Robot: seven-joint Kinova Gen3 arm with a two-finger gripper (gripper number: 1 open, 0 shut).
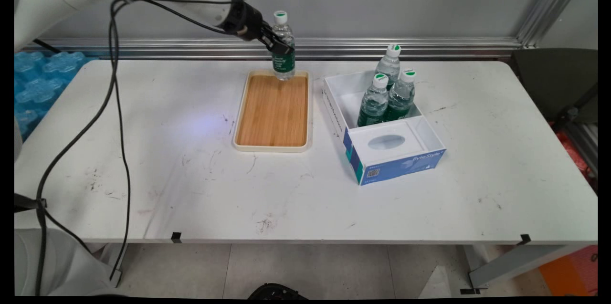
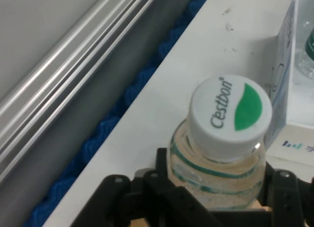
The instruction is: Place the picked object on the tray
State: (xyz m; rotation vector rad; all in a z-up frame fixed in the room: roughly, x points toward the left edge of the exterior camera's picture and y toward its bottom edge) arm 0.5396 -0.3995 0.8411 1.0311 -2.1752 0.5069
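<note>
Fingers [image 2: 164, 180] clamp my bottle [image 1: 283, 51] at the shoulder, above its green label, with its base at the far end of the wooden tray [image 1: 273, 112]. It looks full, so weighty, smooth and a bit squashy; I'd grip the ribbed shoulder. My main view shows three more bottles [image 1: 387, 96] boxed [image 1: 432, 134] on the surface [image 1: 191, 189]; my hand view shows the cap [image 2: 230, 116].

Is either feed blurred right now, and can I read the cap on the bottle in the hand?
Hand view: sharp on the bottle, its cap reading "Cestbon"; the wall rail behind is soft. Main view: clear, the hand shut on that bottle over the tray.
</note>
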